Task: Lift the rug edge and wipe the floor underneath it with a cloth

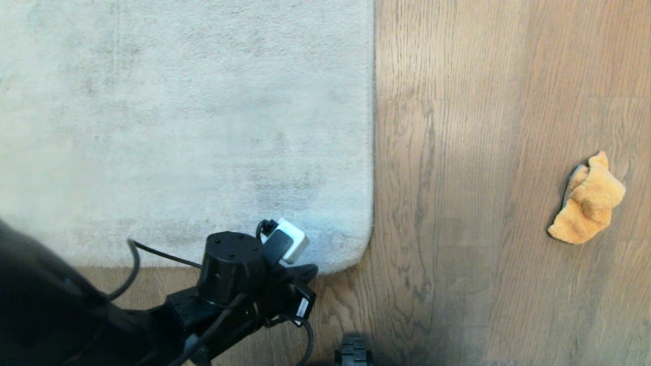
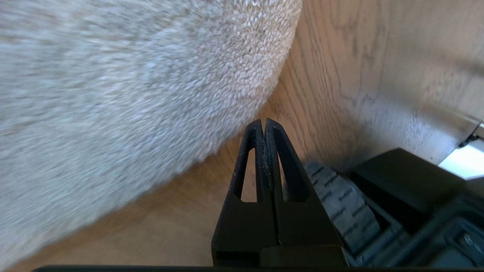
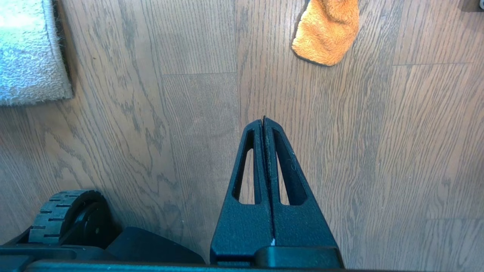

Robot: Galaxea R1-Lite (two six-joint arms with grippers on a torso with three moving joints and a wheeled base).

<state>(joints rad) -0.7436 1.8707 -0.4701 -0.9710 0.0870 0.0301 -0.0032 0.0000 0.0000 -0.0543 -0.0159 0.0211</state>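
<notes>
The rug (image 1: pixel 183 127) lies flat on the floor (image 1: pixel 483 152), its rounded near corner just ahead of the left gripper (image 2: pixel 264 121), whose jaws are pressed together and empty, tips over bare planks beside the rug edge (image 2: pixel 264 90). The cloth (image 1: pixel 587 201) sits crumpled on the floor well to the right, apart from the rug. The right gripper (image 3: pixel 263 120) hangs over open floor, jaws also closed and empty, with the cloth ahead of it. The step in hand looks like the approach to the corner; next, the left jaws likely need to open and slip under the border to pinch it
</notes>
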